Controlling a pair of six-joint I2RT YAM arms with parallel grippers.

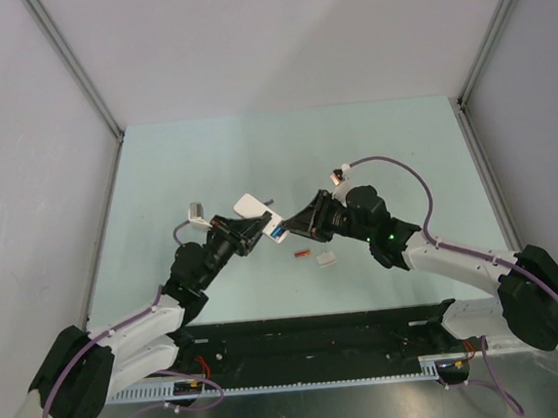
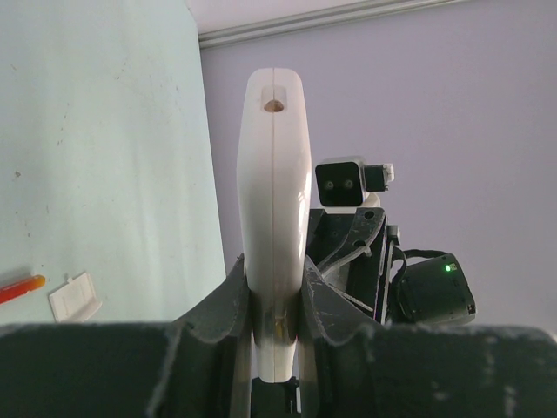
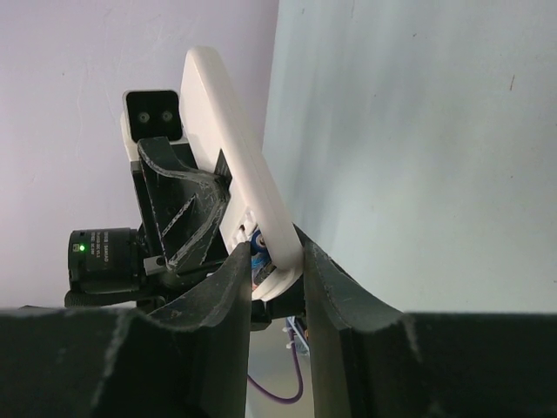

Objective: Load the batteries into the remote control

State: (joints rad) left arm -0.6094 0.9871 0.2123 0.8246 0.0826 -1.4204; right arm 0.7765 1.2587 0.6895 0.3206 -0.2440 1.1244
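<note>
Hold the remote control [image 1: 250, 207] steady, lifted clear of the desk [image 1: 206, 157] and clamped edgewise in the left hand [image 2: 277, 274]; ease the blue battery [image 3: 258, 246] at the remote's lower end squarely home with the right hand [image 3: 273, 254], narrow there, grip impossible to tell

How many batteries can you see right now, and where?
2. A blue battery sits at the remote control's lower end; an orange-red battery lies on the table beside the white cover. Others may be hidden.
</note>
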